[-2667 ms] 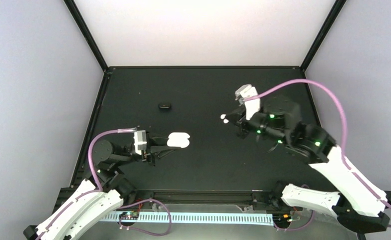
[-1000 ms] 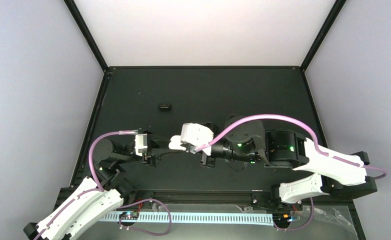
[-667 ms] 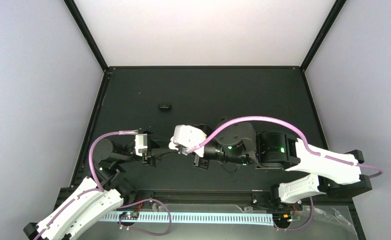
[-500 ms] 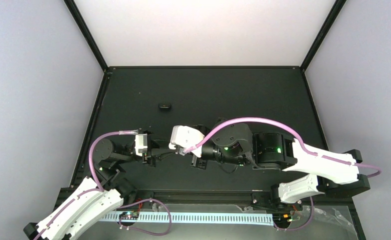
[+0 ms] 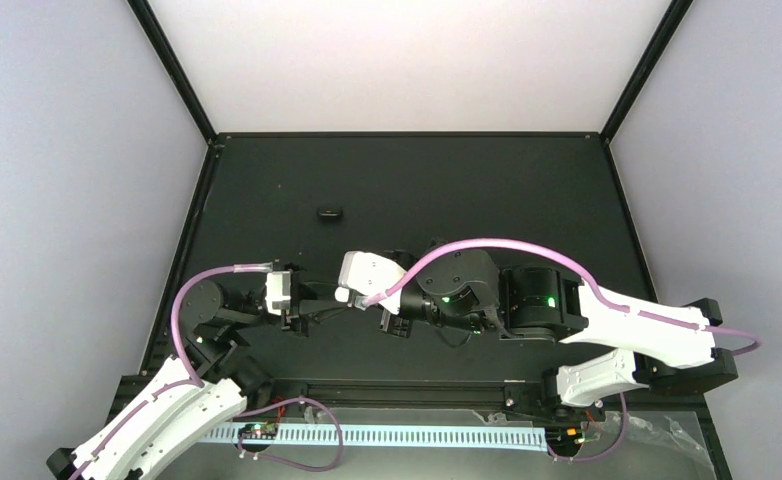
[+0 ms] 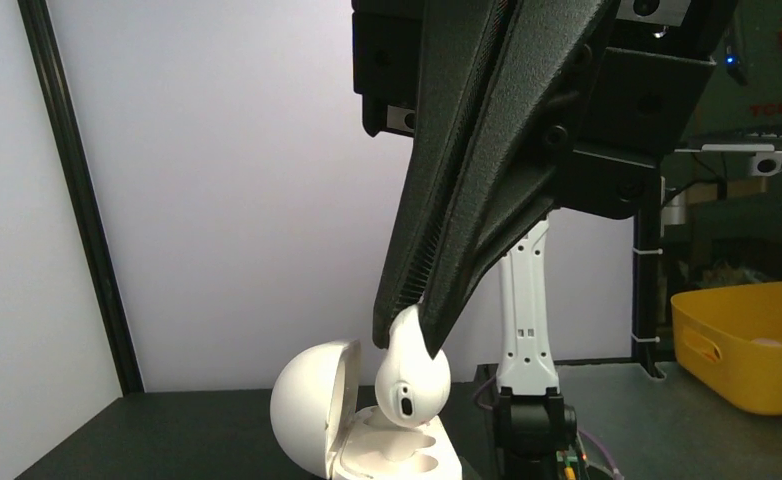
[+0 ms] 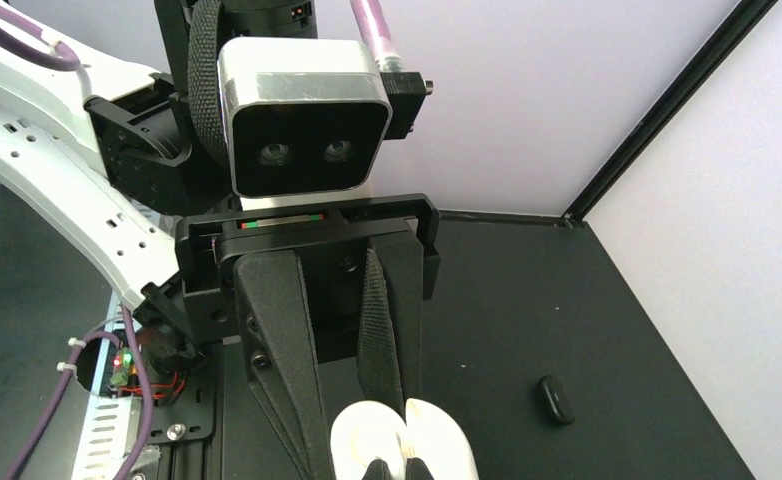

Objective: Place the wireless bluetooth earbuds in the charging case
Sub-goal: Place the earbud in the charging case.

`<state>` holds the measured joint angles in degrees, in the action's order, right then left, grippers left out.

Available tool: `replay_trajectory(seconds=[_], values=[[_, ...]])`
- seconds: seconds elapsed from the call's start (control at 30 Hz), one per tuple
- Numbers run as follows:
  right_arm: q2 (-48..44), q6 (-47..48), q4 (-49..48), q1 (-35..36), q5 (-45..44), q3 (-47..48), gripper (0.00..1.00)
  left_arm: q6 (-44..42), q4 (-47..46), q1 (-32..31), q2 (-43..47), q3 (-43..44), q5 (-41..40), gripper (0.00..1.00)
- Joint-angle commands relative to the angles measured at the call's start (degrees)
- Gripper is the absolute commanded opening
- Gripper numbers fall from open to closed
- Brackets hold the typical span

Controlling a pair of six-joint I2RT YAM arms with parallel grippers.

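My left gripper [image 7: 362, 428] is shut on the base of the white charging case [image 7: 437, 440], whose lid [image 6: 312, 412] stands open. Its own fingers do not show in the left wrist view. My right gripper [image 6: 407, 335] points down over the case and is shut on a white earbud [image 6: 412, 378], which hangs by its stem just above the case's sockets [image 6: 397, 460]. In the top view the case [image 5: 342, 294] sits between the two grippers at the table's near left. The other earbud is not in view.
A small black oval object [image 5: 329, 212] lies on the black table behind the case, also in the right wrist view [image 7: 555, 398]. A yellow bin [image 6: 742, 345] stands beyond the table. The right arm [image 5: 527, 305] stretches across the near middle.
The right arm swung from the back right to the left with the earbud, ending over the case. In the last second it crept further left. The left gripper kept hold of the case.
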<state>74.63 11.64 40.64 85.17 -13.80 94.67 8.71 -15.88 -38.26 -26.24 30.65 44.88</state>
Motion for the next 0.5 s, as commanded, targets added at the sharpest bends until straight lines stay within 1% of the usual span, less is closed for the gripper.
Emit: replay_trajectory(seconds=[0.0,0.47], values=[[0.16,0.05,-1.20,0.41,-1.40,-0.54,0.01,0.35,-1.06,-0.17,0.46,1.25,1.17,0.02],[1.02,1.60,-0.11,1.08,-2.33,-0.43,0.01,0.17,-0.77,-0.21,0.58,1.31,1.00,0.02]])
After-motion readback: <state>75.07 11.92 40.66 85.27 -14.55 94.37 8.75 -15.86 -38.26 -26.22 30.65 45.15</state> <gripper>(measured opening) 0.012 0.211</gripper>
